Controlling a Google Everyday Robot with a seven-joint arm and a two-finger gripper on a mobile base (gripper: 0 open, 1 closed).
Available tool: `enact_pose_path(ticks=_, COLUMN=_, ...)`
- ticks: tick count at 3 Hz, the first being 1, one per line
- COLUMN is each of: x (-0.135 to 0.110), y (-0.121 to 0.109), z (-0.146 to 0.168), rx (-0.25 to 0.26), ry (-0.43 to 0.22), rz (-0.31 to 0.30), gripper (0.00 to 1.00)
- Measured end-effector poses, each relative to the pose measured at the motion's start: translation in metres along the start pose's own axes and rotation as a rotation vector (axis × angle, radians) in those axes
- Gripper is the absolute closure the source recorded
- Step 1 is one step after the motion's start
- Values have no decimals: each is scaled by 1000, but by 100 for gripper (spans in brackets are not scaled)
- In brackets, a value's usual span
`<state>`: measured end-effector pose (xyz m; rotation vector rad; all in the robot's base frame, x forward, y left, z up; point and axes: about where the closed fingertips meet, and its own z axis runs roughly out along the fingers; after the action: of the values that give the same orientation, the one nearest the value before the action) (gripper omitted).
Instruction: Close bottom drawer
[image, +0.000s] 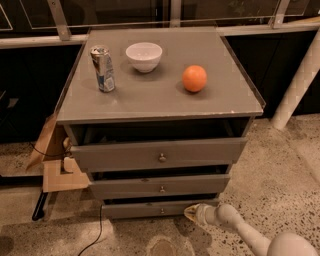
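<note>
A: Where's the end effector (192, 213)?
B: Low down, at the tip of a white jointed arm (235, 227) coming in from the lower-right corner. Its yellowish tip is right at the r. end of the slim grey wooden bottom drawer (135, 210). Touching or just beside it, can't tell which.
A: Open or closed? Holding anything?
B: Can't tell how far open it is, and can't make out anything held.
A: And the drawer?
B: Directly left of the end effector, lowest of three, w/ a small round metal knob (161, 210) at centre. There's a dark gap along its top edge. The mid-sized grey drawer (200, 185) is just above, and the widest grey drawer (125, 156) is above that, pulled out furthest.
A: On the counter?
B: The grey counter (160, 102) is well above the end effector. A silver-and-blue drinks can (103, 69) is up and far left, a white round bowl (144, 56) up-left, and a round orange fruit (194, 78) approx. straight above. Brown cardboard (60, 175) is on the floor far left.
</note>
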<state>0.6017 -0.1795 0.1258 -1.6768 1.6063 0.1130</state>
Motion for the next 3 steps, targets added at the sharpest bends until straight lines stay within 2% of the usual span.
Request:
enact_pose_path(ticks=1, x=-3, y=-3, z=3, rx=-11, ry=-3, rz=-7, gripper=100)
enact_pose_path(ticks=2, x=-6, y=9, z=-7, rx=-63, ry=-5, rz=10, gripper=100)
enact_pose_path(ticks=3, x=-13, y=42, z=-22, rx=-185, ry=-8, rz=62, gripper=100)
